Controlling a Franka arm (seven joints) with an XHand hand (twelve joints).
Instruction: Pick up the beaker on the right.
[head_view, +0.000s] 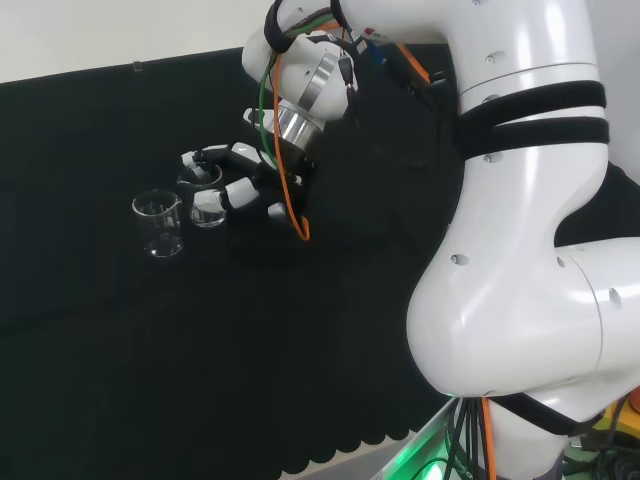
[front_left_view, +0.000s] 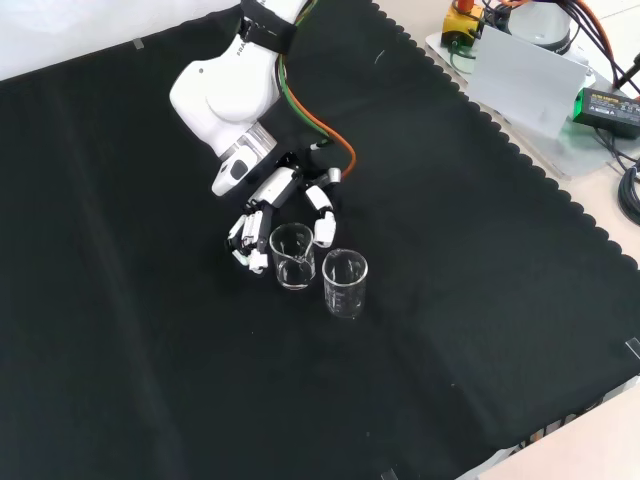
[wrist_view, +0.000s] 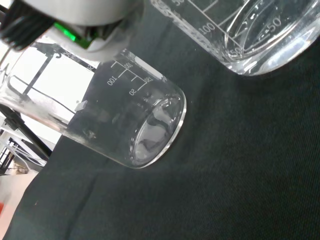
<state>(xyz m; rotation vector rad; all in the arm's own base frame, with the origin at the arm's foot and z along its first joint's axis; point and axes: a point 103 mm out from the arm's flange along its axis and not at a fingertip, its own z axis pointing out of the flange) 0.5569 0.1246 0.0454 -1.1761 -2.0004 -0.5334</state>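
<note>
- Two clear glass beakers stand upright on the black cloth (front_left_view: 480, 330), close together but apart
- In the head view the nearer beaker (head_view: 159, 224) stands to the left and slightly toward the camera, free of the hand
- The farther beaker (head_view: 207, 201) stands just to its right in that view, between the fingers of the hand (head_view: 250, 185)
- In the front view the same farther beaker (front_left_view: 292, 256) stands to the left and a little higher, right below the hand (front_left_view: 270, 205), while the free beaker (front_left_view: 344, 283) stands lower and to the right
- The hand comes down from the white arm (front_left_view: 225, 85) with its fingers spread and bent around the farther beaker: one finger (front_left_view: 324, 214) lies along its right side in the front view and others (front_left_view: 248, 238) lie at its left side
- The fingers bracket the glass closely; whether they press on it cannot be told, and the beaker's base rests on the cloth
- An orange cable (front_left_view: 335, 145) loops beside the wrist
- The wrist view looks past a blurred white part of the hand (wrist_view: 80, 15) at both beakers: one with printed graduation marks (wrist_view: 135, 125) seen whole, the other (wrist_view: 250, 35) cut by the picture's edge
- Both appear empty
</note>
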